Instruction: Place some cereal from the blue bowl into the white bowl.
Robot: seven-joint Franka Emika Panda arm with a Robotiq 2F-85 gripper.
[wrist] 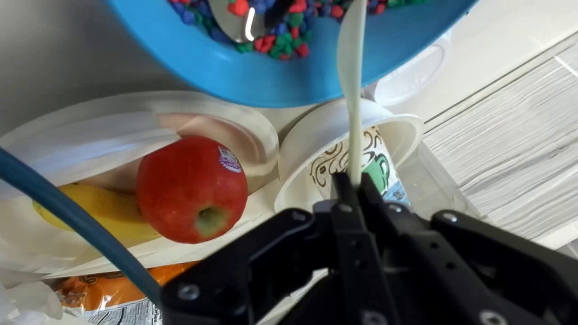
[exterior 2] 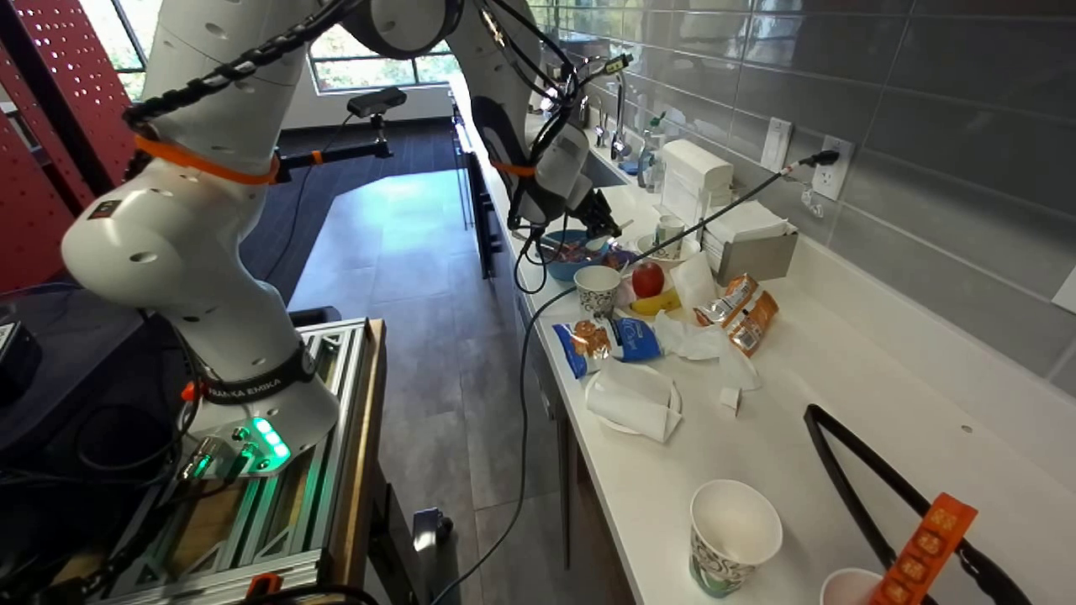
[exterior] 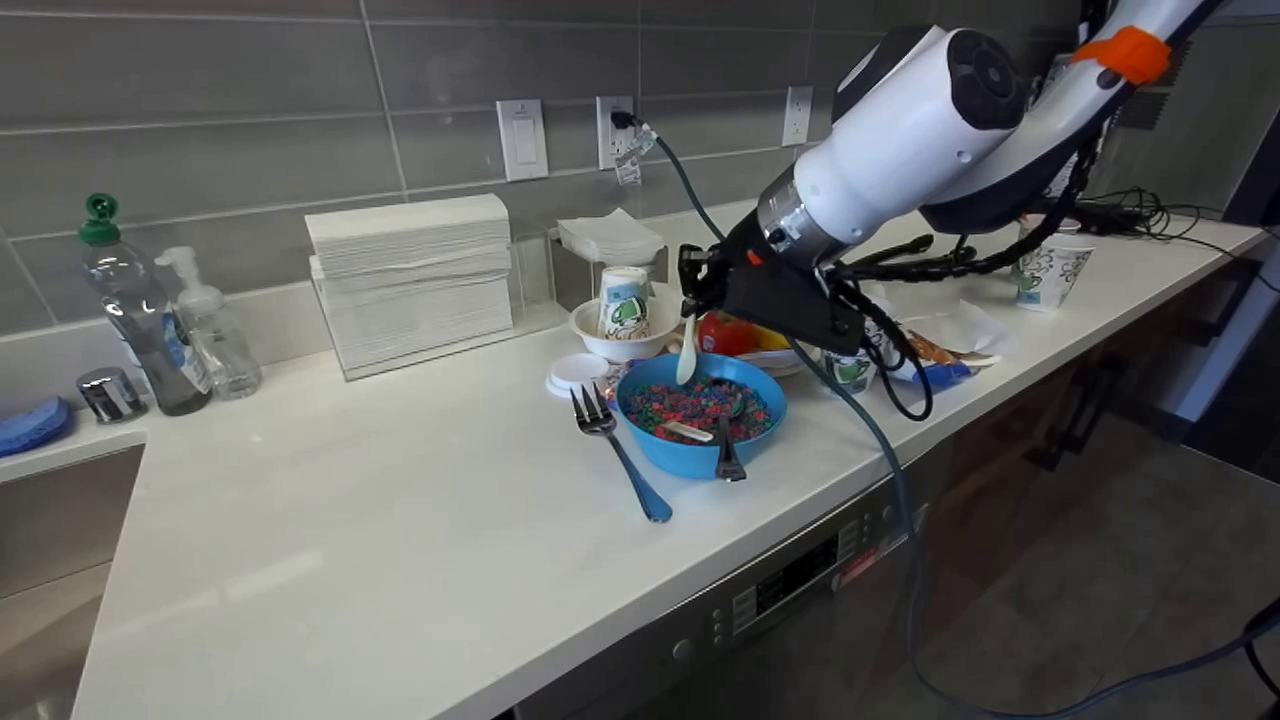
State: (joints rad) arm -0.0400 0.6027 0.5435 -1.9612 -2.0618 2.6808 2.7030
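Observation:
The blue bowl (exterior: 682, 462) stands near the counter's front edge and holds the cereal (exterior: 660, 404), small red, green and blue pieces. The bowl and cereal also show at the top of the wrist view (wrist: 253, 81). The white bowl (exterior: 592, 342) stands just behind the blue bowl with a paper cup (exterior: 624, 308) in it; it also shows in the wrist view (wrist: 303, 143). My gripper (wrist: 356, 183) is shut on the handle of a cream plastic spoon (wrist: 350, 76). In an exterior view, the spoon (exterior: 687, 350) points down over the blue bowl's back rim. Whether its tip touches the cereal is unclear.
A metal spoon (exterior: 729, 456) and a pale utensil (exterior: 688, 432) lie in the blue bowl. A fork (exterior: 625, 466) lies beside it. An apple (wrist: 192, 189) and banana (wrist: 108, 212) lie alongside. A cable (exterior 2: 714, 214) crosses the scene. Napkin holders (exterior: 412, 275) stand behind.

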